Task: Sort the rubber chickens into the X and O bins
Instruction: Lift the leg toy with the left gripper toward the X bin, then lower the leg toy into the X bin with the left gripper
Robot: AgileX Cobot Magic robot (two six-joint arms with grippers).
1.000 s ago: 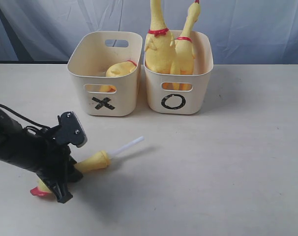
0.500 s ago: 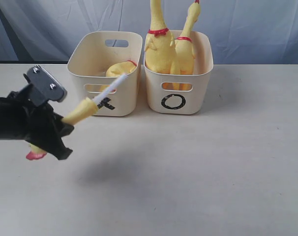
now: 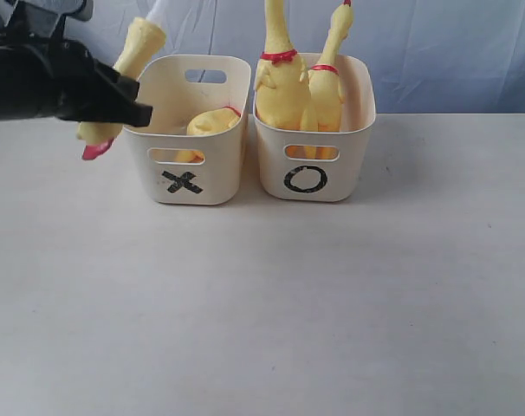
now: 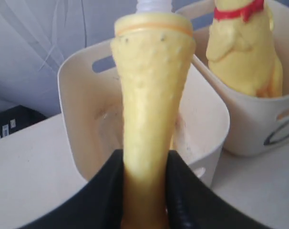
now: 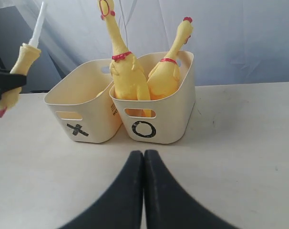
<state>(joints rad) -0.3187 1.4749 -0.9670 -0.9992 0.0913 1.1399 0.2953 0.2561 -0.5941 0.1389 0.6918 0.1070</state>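
Pale blue-grey curtain (image 3: 436, 43) hangs behind a cream table (image 3: 332, 303) with two cream plastic rectangular tubs side by side at 12 o'clock. A second ago the yellow rubber chicken limb with red foot and white tube (image 3: 139, 45) was low over the table at 7 o'clock. Now the left jaws, clamped round its middle, have carried it up to 10 o'clock, tube end uppermost, just beside the outer rim of the tub marked with a black X (image 3: 219, 186). The pick looks done. What remains is probably a short move over that tub and a release.

The headless yellow rubber chicken body (image 3: 212, 121) already lies in the X tub. Both long-necked yellow chickens with red collars (image 3: 281, 87) (image 3: 326, 91) stand in the tub marked with a black O (image 3: 349, 173). The right jaws are pressed shut on nothing, high over the table at 6 o'clock.

The X and O are the only readable writing; no brand shows.
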